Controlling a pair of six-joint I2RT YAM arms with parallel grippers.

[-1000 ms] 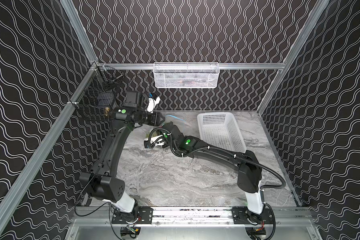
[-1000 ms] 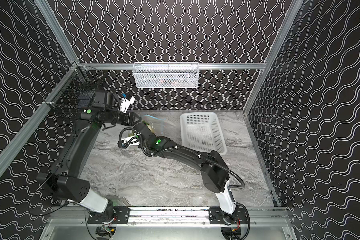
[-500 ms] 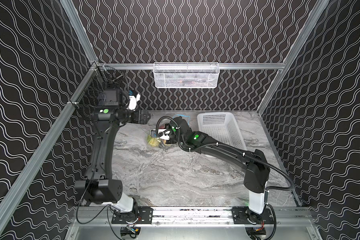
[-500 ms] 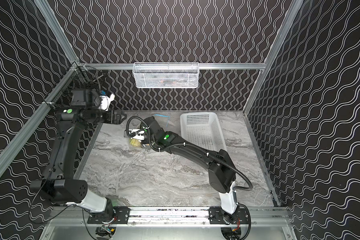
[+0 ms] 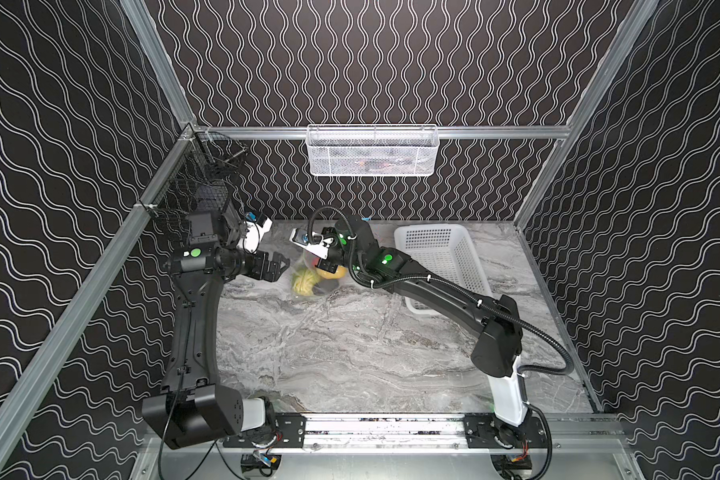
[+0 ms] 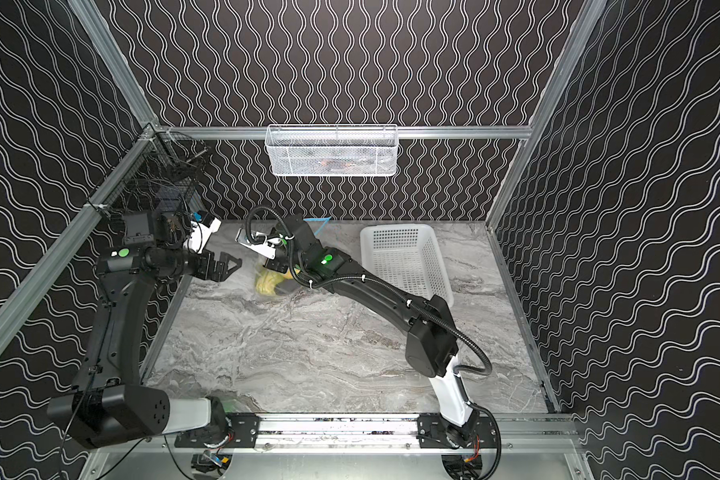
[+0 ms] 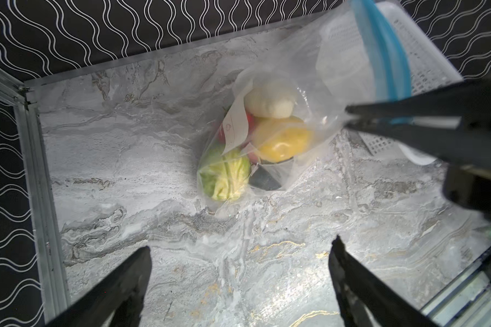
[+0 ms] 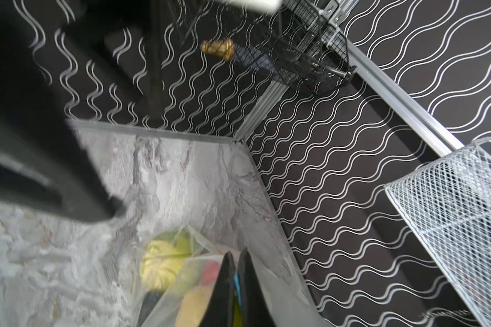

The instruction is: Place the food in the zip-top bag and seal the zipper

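Grey marble table point(image 5: 350, 353) walled by black wavy-lined panels point(image 5: 350, 62). Near the back stands the zip-top bag point(image 5: 308, 274) of food point(image 7: 227, 178), its blue zipper point(image 7: 386, 56) clamped in the right end effector point(image 7: 349, 116). The left end effector point(image 7: 240, 245) is spread apart, empty, beside it.

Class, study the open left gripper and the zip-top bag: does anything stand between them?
Nothing visible does. Only marble tabletop lies between the left gripper and the zip-top bag; the right gripper pinches the zipper at the bag's far side.

The zip-top bag point(image 8: 176, 283) is blurred and cut off at the edge.
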